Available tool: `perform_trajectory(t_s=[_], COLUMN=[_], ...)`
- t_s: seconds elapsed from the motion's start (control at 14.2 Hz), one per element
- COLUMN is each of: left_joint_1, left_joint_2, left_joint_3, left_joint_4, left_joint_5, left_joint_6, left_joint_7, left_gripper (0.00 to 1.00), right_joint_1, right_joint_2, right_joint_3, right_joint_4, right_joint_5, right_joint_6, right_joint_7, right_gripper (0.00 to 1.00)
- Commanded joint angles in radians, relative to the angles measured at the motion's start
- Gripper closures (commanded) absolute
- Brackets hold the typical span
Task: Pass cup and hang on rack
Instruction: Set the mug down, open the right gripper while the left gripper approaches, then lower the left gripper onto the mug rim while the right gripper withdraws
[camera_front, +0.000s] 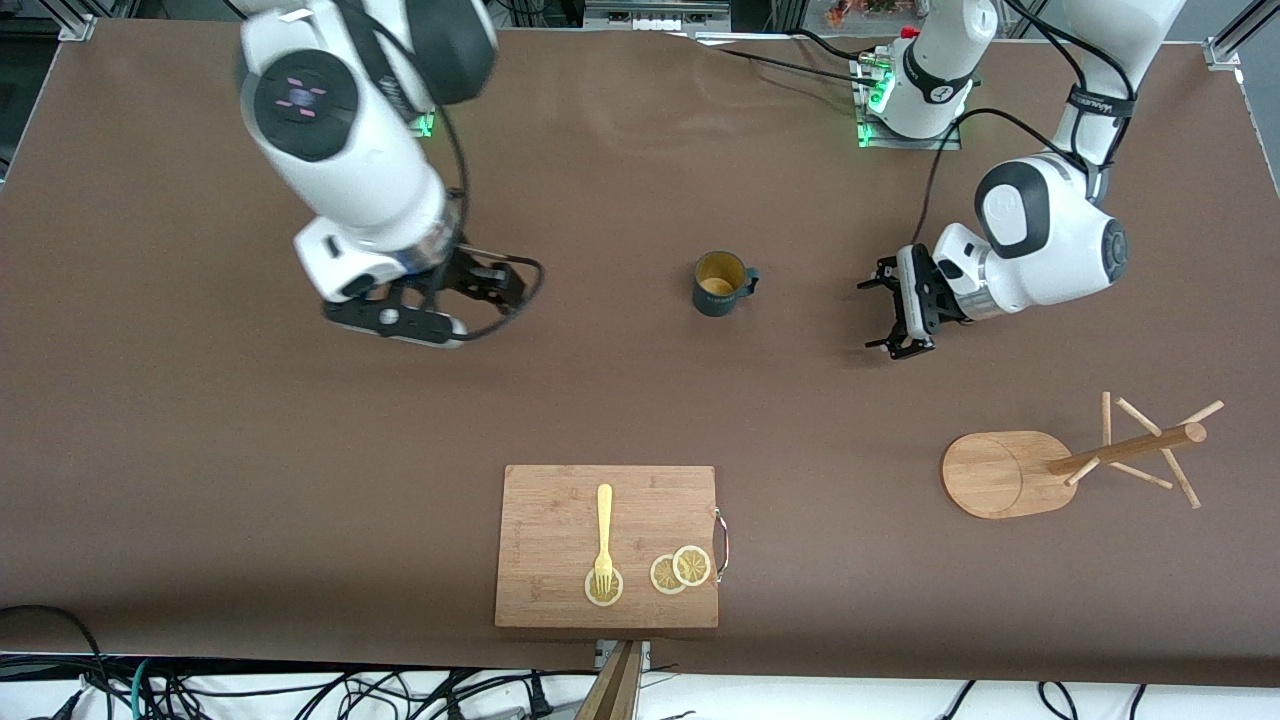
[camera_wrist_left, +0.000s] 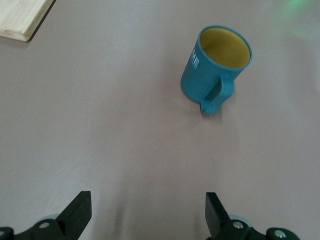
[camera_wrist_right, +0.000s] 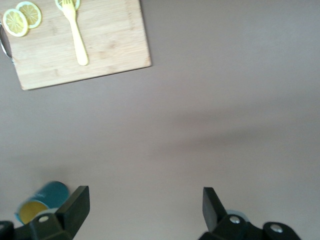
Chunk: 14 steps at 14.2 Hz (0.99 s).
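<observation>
**Cup stands free on the table between two spread grippers**

Nearest the front camera lies a wooden cutting board (camera_front: 607, 546) with a metal handle. On it rest a yellow fork (camera_front: 603, 538), its tines on one lemon slice (camera_front: 603, 588), and two more overlapping lemon slices (camera_front: 681, 569) beside that.

Farther from the camera than the board, the cup (camera_front: 720, 284) stands upright on the brown table (camera_front: 200, 450). It is dark teal with a yellow-tan inside that looks empty, and its handle points toward the left arm's end of the table.

Toward the right arm's end from the cup, the right gripper (camera_front: 400, 322) is well apart from it, fingers spread and holding nothing; its wrist view shows the cup just outside one finger (camera_wrist_right: 75, 205).

Toward the left arm's end from the cup, the left gripper (camera_front: 890, 315) has its spread fingers aimed at the cup, near but not touching it. Its wrist view shows the cup (camera_wrist_left: 215, 67) ahead of the fingertips (camera_wrist_left: 80, 210), handle facing them.

Nearer the camera than the left gripper, the rack (camera_front: 1060, 465) stands with nothing on its pegs.
</observation>
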<state>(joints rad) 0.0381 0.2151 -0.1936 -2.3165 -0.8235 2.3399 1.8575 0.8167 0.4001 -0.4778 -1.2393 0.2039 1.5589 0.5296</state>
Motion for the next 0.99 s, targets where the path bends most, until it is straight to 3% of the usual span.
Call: perform_trajectory(t_s=[0.0, 0.21, 0.56, 0.71, 0.92], left_joint_1=[-0.001, -0.007, -0.033, -0.047, -0.07], left_joint_2=[-0.003, 0.053, 0.119, 0.147, 0.188], left_joint_3=[-0.067, -0.113, -0.115, -0.118, -0.144], left_joint_4=[-0.081, -0.101, -0.121, -0.123, -0.112], left_joint_5=[-0.171, -0.278, -0.535, -0.618, -0.773], left_joint_6=[0.091, 0.117, 0.119, 0.121, 0.148], left_joint_7=[0.129, 0.218, 0.446, 0.541, 0.661], left_gripper=[0.0, 0.0, 0.0, 0.0, 0.0], right_joint_1=[0.01, 0.012, -0.014, -0.095, -0.362], right_joint_2=[-0.156, -0.23, -0.241, -0.242, -0.283], right_joint_3=[-0.079, -0.18, -0.18, -0.106, 0.169], right_joint_4=[-0.136, -0.258, -0.25, -0.25, -0.27], right_joint_5=[0.014, -0.017, -0.084, -0.099, -0.158], right_joint_6=[-0.031, -0.025, -0.033, -0.037, -0.036], right_joint_7=[-0.133, -0.277, -0.42, -0.462, -0.462], right_gripper=[0.0, 0.0, 0.0, 0.0, 0.0])
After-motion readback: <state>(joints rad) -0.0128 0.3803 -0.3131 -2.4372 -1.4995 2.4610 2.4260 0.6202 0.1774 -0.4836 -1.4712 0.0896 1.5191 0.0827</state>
